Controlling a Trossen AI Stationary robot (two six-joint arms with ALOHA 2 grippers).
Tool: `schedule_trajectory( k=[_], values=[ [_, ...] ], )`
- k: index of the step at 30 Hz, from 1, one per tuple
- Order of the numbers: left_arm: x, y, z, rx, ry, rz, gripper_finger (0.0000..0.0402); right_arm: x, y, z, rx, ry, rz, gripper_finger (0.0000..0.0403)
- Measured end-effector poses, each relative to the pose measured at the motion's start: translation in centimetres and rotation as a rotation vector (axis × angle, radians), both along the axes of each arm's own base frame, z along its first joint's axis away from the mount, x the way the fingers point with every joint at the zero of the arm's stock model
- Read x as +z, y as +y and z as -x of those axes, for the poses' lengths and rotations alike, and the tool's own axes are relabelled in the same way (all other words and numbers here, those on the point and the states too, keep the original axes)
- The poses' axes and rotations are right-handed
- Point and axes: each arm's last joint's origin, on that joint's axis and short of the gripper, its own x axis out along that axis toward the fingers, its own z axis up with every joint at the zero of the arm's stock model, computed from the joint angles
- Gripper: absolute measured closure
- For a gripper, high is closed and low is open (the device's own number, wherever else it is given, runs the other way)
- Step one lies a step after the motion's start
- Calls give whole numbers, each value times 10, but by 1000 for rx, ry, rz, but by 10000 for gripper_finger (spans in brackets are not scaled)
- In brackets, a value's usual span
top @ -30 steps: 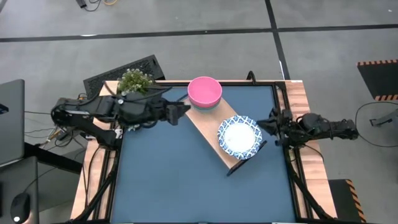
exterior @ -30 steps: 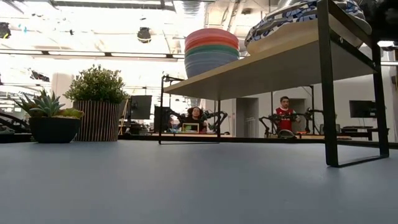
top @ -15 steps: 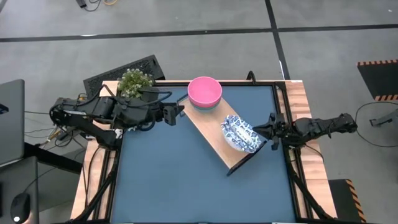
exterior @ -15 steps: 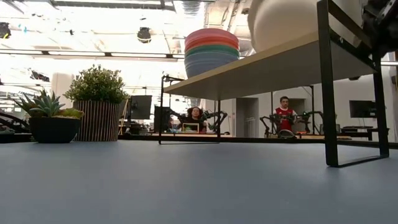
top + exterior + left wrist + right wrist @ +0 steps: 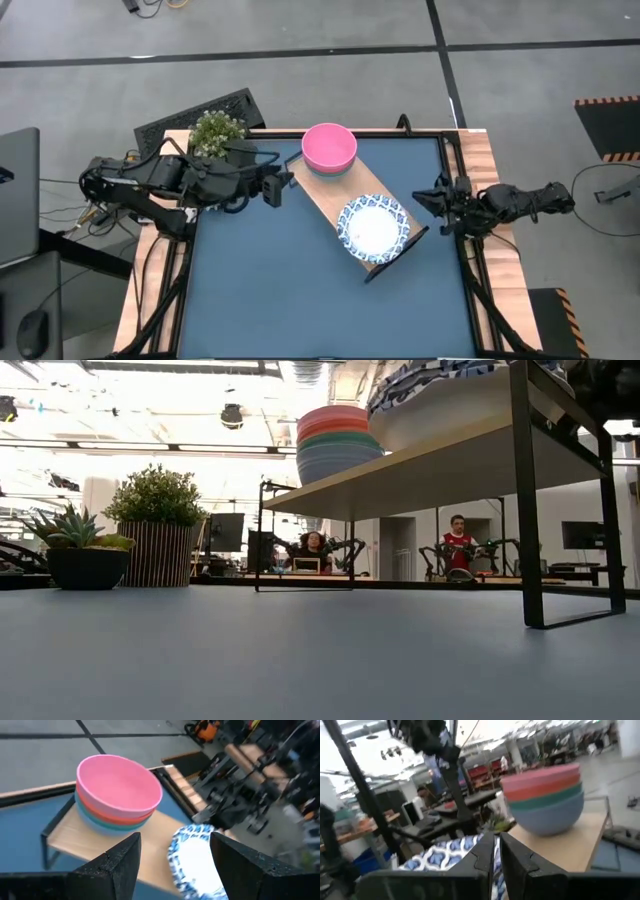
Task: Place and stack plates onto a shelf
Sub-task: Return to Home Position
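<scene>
The blue-rimmed plates lie on the near end of the wooden shelf; from above they show as one. From the low view their white underside shows above the board. My right gripper hovers just right of their rim, its fingers closed to a thin slit, pointing toward the bowls, with the plates beside the fingers. My left gripper is open and empty, left of the shelf's far end; its wrist view shows the plates ahead. My right gripper stands right beside the plates' right rim with shut fingers. I cannot tell whether it touches the rim.
A stack of plain bowls, pink on top, stands on the shelf's far end. A potted plant stands at the table's far left corner, and a second, spiky one shows beside it. People sit in the room beyond the table.
My right gripper went toward the plates, then drew back a little to the right and far side. The plates tipped up steeply on their right side, then dropped flat again, now slightly farther left and nearer on the shelf. My left gripper has drawn back toward the table's left edge.
</scene>
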Motion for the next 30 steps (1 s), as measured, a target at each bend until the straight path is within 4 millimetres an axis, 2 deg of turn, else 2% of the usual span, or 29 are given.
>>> schedule_trajectory(
  k=[5, 9, 12, 18, 21, 25, 28, 30],
  values=[
    [-8, -9, 8, -20, 137, -127, 180, 7, -3, 2, -110, -50, 58, 345],
    [-5, -13, 27, -4, 181, -197, 180, 26, -6, 9, -161, -124, 70, 345],
    [-3, -17, 42, -63, 228, -234, 180, 37, -7, 14, -164, -139, 67, 345],
    [-10, -26, 51, -146, 300, -200, 180, 36, -7, 14, -152, -117, 68, 345],
    [-12, -25, 50, -127, 305, -220, 180, 31, -5, 13, -101, -85, 3, 345],
    [-23, -35, 53, -171, 382, -403, 180, 25, 0, 10, 14, -26, 176, 345],
    [-25, -34, 77, -222, 333, -416, 180, 26, 6, 12, 223, -69, 249, 345],
    [-33, -32, 99, -219, 253, -409, 180, 28, 6, 13, 255, -92, 211, 345]
  ],
)
